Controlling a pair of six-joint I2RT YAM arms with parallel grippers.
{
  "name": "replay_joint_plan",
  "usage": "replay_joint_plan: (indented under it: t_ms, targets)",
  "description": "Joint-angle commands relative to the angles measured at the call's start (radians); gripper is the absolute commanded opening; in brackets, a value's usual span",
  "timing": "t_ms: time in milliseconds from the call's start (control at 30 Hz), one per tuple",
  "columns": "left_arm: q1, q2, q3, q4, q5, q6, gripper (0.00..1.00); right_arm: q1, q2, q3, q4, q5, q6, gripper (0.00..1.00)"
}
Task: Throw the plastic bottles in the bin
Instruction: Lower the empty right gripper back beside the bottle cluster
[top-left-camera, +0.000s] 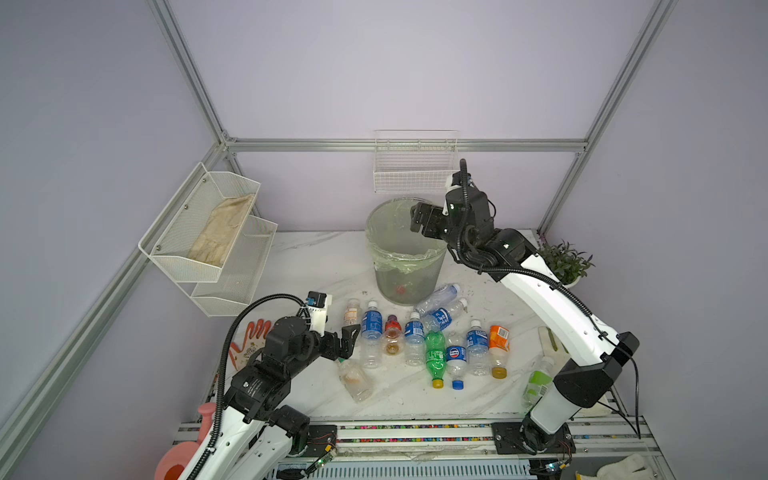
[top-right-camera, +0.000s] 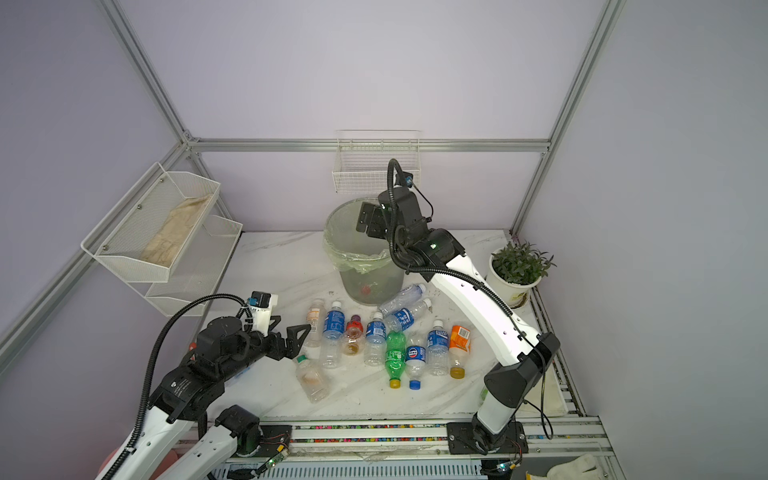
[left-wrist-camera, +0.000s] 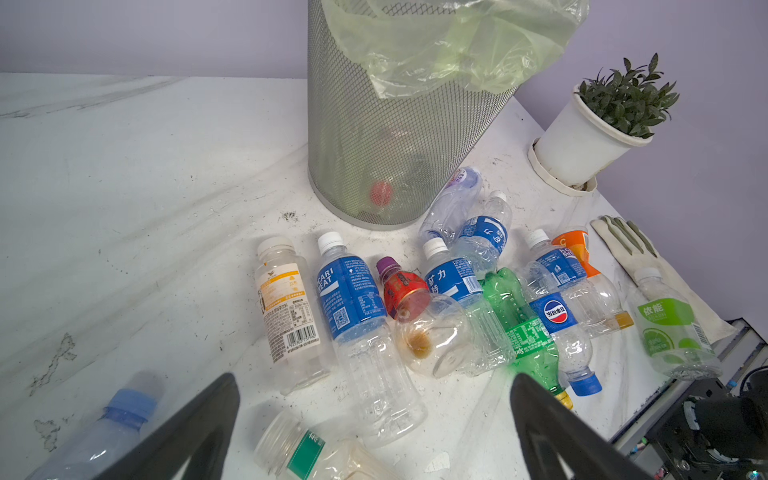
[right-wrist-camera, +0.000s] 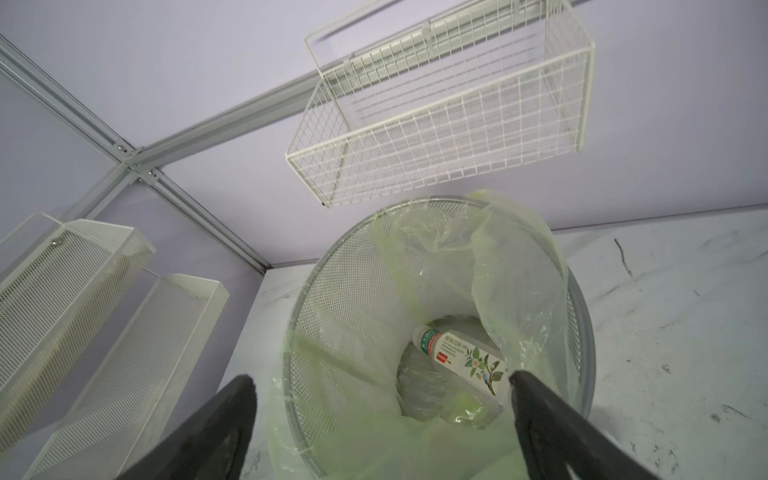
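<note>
- The right hand (right-wrist-camera: 380, 380) hangs over the round grey mesh bin (top-left-camera: 386, 282) at the far middle, jaws wide, holding nothing. It is best lifted clear of the loose pale-green bag liner (right-wrist-camera: 519, 266) before fetching more.
- The left hand (top-left-camera: 349, 343), also wide and empty, hovers near left beside the small clear plastic bottles (top-left-camera: 415, 336) clustered on the marble worktop (top-left-camera: 299, 257); grip one across its body.
- The bin holds a white-labelled clear bottle (right-wrist-camera: 461, 357).
- The white wire basket (top-left-camera: 415, 174) on the far wall looks empty.

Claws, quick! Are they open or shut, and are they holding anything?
Left claw: open, holding nothing.
Right claw: open, holding nothing, over the bin.
</note>
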Motion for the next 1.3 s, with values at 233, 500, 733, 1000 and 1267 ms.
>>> replay_joint_plan:
  t_ms: [233, 500, 733, 1000, 1267]
  targets:
    - [-0.005, 0.014, -0.029, 0.022, -0.001, 0.008, 1.00, 0.002, -0.192, -0.250, 0.086, 0.025, 0.011, 0.97]
    - [-0.006, 0.019, -0.029, 0.015, -0.009, -0.058, 1.00, 0.002, -0.411, -0.568, 0.183, 0.175, 0.069, 0.97]
    - [-0.005, 0.071, -0.060, 0.043, 0.001, -0.196, 1.00, 0.000, -0.515, -0.700, 0.155, 0.147, 0.076, 0.97]
    - [-0.006, 0.189, -0.097, 0.074, -0.006, -0.291, 1.00, 0.000, -0.521, -0.762, 0.135, 0.110, 0.064, 0.98]
    - [-0.005, 0.269, -0.132, 0.141, 0.002, -0.317, 1.00, -0.001, -0.525, -0.825, 0.134, 0.087, 0.076, 0.97]
